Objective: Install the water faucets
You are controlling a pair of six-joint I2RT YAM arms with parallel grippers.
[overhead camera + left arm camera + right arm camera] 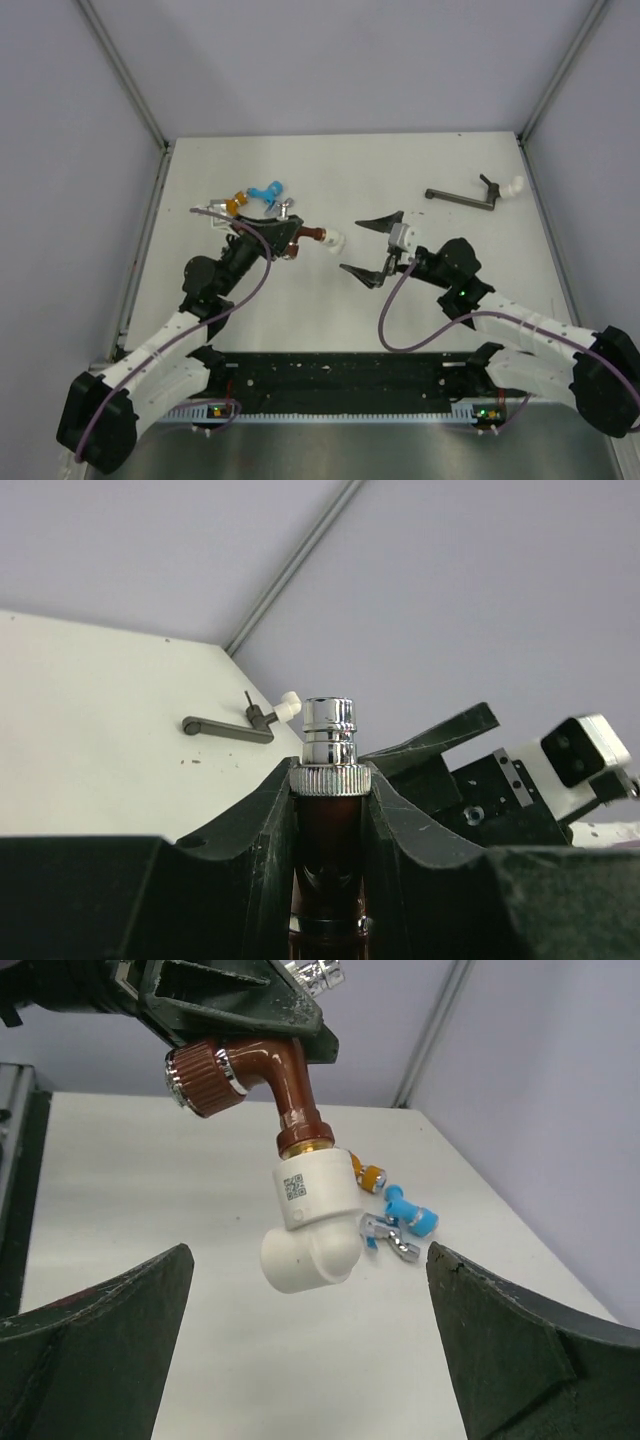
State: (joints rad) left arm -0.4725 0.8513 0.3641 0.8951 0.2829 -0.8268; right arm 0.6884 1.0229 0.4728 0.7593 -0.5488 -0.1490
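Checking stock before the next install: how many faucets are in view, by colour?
Dark red-brown tap-shaped faucet: 1
Small orange faucet: 1
Small light blue faucet: 1
Dark grey long-handled faucet: 1
Small silver faucet: 1
Total: 5

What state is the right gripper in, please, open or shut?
Open: the fingers of the right gripper stand wide apart, and the white elbow fitting on the red-brown faucet hangs clear of them.

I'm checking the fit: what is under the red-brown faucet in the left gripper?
A white elbow fitting sits on the brass end of the red-brown faucet clamped in the left gripper. The joint's threads are covered, so seating depth cannot be seen.
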